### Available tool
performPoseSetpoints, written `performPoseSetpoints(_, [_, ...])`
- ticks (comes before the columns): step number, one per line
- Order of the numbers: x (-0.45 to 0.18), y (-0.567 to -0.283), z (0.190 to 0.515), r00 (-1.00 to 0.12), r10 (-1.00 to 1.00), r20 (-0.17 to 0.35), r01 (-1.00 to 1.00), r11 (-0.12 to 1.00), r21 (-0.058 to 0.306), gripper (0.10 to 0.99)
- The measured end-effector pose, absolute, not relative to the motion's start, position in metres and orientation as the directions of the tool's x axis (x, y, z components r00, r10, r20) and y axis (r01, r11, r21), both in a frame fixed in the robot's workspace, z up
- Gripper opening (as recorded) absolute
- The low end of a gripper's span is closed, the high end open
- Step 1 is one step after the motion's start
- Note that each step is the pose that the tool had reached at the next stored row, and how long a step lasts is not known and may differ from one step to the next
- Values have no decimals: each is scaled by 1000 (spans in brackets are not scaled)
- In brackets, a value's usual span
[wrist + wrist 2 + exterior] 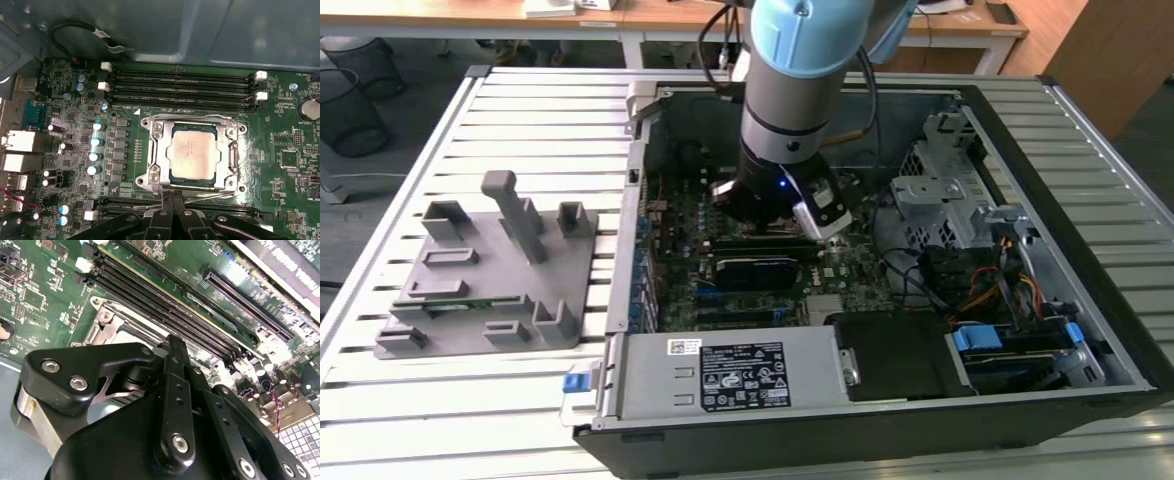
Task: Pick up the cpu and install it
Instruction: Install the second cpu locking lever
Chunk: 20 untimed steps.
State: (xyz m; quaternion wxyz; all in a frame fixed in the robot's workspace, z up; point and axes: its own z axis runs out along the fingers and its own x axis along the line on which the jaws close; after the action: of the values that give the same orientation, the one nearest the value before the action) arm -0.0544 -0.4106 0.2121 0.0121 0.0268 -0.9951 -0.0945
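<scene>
Just above the motherboard (75, 125), the gripper (172, 212) hangs inside an open computer case (881, 420), its black fingers (162, 217) drawn together at the socket's near edge; they are fully clenched, and nothing shows between them. Beyond the fingertips, the cpu (194, 151) lies flat in the socket (155, 150), silver top up, square within the metal frame, which looks like a chip already seated rather than one carried. A thin lever (210, 196) runs along the frame's near side, close to the fingers, so the tool may be working the latch, though contact cannot be confirmed. Past the socket, four memory slots (180, 87) stand empty, and a black cable (75, 30) loops against the case wall. Seen from the exterior view, the arm (794, 100) drops straight down into the case, which lies on its side on a slatted metal table (520, 110). A grey parts fixture (494, 270) sits on the exterior view's left. Farther back stand wooden desks (667, 15) and a wire bin (354, 110).
</scene>
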Motion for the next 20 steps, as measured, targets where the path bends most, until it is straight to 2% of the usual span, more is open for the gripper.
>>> performPoseSetpoints(20, [-62, -419, 205, -998, -56, 17, -51, 973, 226, 106])
